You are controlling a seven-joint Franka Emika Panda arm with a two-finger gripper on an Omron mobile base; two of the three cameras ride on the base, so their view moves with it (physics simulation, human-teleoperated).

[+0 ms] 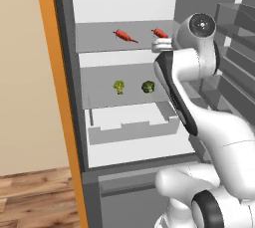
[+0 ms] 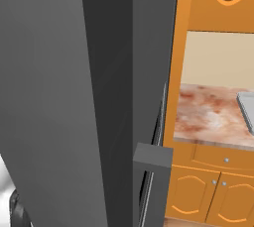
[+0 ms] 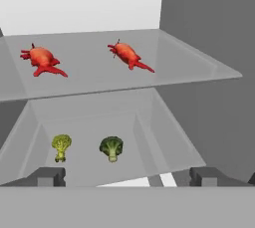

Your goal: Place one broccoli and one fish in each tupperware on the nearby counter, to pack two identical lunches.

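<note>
You are at the very start as far as these pictures show: all four foods sit in the open fridge (image 1: 74,97) and nothing is packed. Both red fish lie on the upper glass shelf (image 3: 199,67), the left fish (image 3: 41,59) and the right fish (image 3: 128,56) well apart; below them the pale yellow-green broccoli (image 3: 61,146) and the darker broccoli (image 3: 111,148) stand side by side on the lower shelf. Your gripper (image 3: 127,177) faces into the fridge with its jaws spread wide and nothing between them, short of any item. The counter (image 2: 208,112) lies beyond the fridge door to the right; what is likely the tupperware is partly visible on the part you can see. I judge all four picks and placements are left
</note>
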